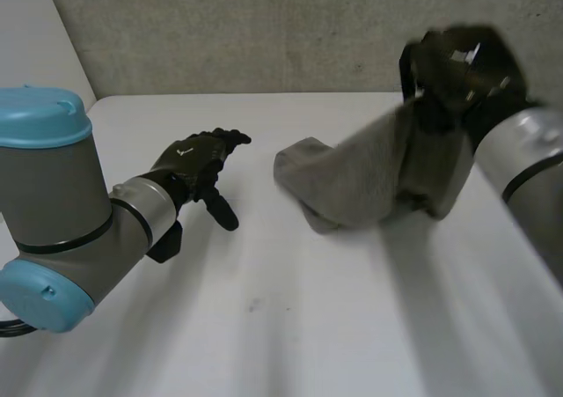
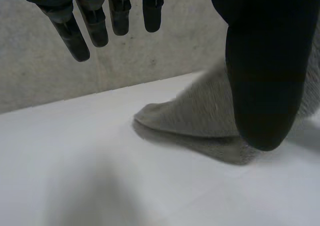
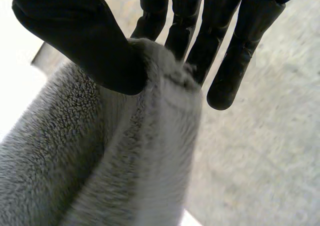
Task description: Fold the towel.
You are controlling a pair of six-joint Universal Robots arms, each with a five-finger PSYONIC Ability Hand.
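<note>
A grey fleecy towel (image 1: 369, 181) lies bunched on the white table (image 1: 281, 327), its right end lifted off the surface. My right hand (image 1: 462, 71) is raised at the right and pinches that lifted end. In the right wrist view the towel (image 3: 100, 171) hangs from the pinch, pressed between the thumb (image 3: 95, 50) and the fingers (image 3: 190, 30). My left hand (image 1: 198, 164) hovers over the table left of the towel, fingers straight and holding nothing. From the left wrist the towel (image 2: 200, 116) lies beyond the fingertips (image 2: 100, 25).
A grey concrete wall (image 1: 264, 27) runs behind the table's far edge. The table's left edge passes close behind my left arm (image 1: 53, 212).
</note>
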